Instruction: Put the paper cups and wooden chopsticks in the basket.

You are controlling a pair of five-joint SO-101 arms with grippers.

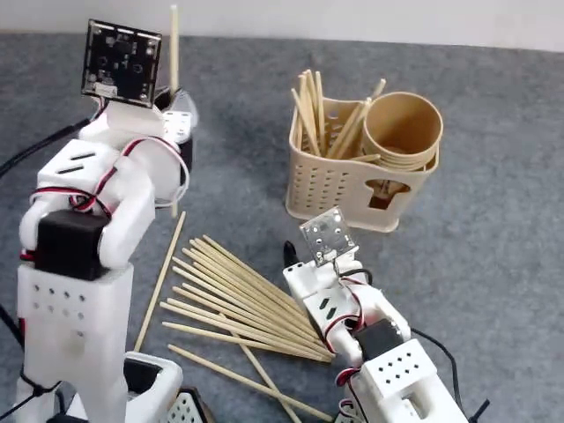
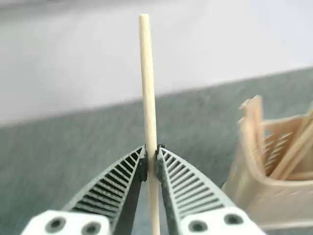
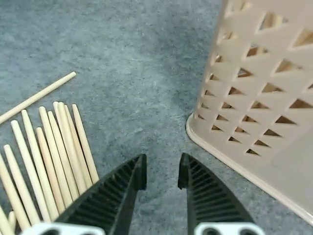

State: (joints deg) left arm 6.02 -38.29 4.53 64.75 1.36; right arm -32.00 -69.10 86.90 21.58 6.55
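Pinching one chopstick [image 2: 146,73], left end effector [image 2: 151,152] clamped

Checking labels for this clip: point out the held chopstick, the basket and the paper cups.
held chopstick [image 2: 148,83], left wrist view, upper shaft.
basket [image 1: 330,189], high view, perforated front wall.
paper cups [image 1: 404,125], high view, inner wall of top cup.

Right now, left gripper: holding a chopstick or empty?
Holding. The left gripper is shut on one chopstick; both fingertips press against its sides with no gap.
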